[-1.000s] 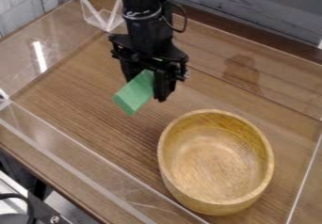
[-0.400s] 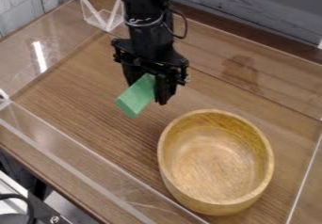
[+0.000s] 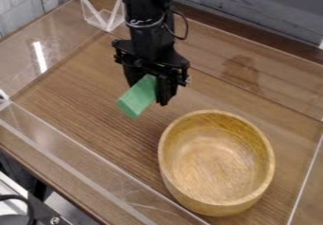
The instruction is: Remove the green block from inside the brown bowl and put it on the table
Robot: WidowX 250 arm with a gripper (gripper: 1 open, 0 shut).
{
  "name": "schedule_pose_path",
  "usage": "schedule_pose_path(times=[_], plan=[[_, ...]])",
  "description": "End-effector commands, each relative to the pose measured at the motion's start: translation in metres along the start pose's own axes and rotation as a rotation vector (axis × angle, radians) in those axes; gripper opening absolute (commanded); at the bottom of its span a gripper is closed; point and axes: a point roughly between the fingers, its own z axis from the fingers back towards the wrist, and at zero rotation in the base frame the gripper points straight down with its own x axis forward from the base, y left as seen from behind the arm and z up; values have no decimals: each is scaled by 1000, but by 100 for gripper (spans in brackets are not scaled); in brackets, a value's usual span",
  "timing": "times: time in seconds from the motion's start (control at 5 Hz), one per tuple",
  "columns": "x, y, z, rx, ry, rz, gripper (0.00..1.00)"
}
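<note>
My black gripper point(image 3: 153, 85) points straight down over the table point(image 3: 76, 101), left of and behind the brown bowl point(image 3: 216, 161). It is shut on the green block point(image 3: 136, 100), a bright green bar that hangs tilted from the fingers, its lower end close above the tabletop. Whether that end touches the wood I cannot tell. The wooden bowl sits at the front right with nothing inside it.
Clear plastic walls point(image 3: 51, 144) run round the table's edges, close along the front left and the back. A grey plank wall stands behind the table at the upper right.
The gripper and the green block have dropped very slightly and shifted a touch to the right since the oldest frame; between the last two frames nothing moved.
</note>
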Motion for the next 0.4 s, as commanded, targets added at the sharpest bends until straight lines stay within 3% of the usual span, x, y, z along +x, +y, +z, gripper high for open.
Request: schedule_pose_path(times=[0.0,0.2], plan=[[4,-3,6,6,-29,-13,0],[7,7,0,9,-30,-12,0]])
